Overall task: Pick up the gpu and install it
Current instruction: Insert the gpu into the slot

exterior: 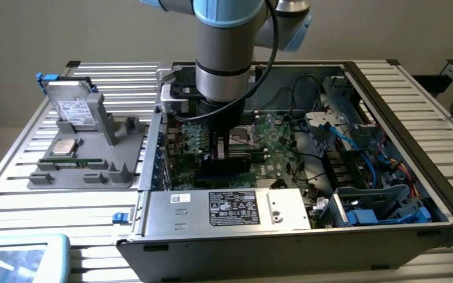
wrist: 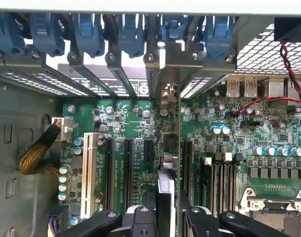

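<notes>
Black gpu (wrist: 168,163) is being held on edge by clenched gripper (wrist: 166,217), over motherboard slot (wrist: 149,150). If tilted, card edge is being jammed, bracket is getting caught on case (exterior: 305,233).

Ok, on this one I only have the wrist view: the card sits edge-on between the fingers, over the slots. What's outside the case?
Observer: A grey holder stands on the table at the exterior view's left of the case, with a hard drive upright in it.
Operator: Any other parts in it?
Observer: A memory stick lies flat near its front.
Operator: And the arm?
Observer: It reaches straight down into the open case, with the gpu upright in the gripper.
</notes>
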